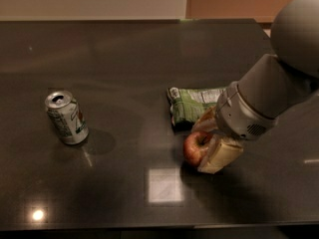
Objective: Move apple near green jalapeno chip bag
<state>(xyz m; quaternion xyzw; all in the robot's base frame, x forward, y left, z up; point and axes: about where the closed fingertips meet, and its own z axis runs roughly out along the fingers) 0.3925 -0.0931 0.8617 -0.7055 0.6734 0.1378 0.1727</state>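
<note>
The red apple (193, 148) with yellowish patches sits low over the dark table, held between my gripper's (208, 142) cream fingers (219, 156). The gripper is shut on the apple and comes in from the right on a thick grey arm. The green jalapeno chip bag (192, 103) lies flat on the table just behind the apple, its right end hidden by my arm. The apple is close to the bag's front edge.
A silver-green soda can (66, 117) stands upright at the left of the dark table (124, 59). A bright light reflection (163, 184) shows on the table in front of the apple. The table's front edge runs along the bottom.
</note>
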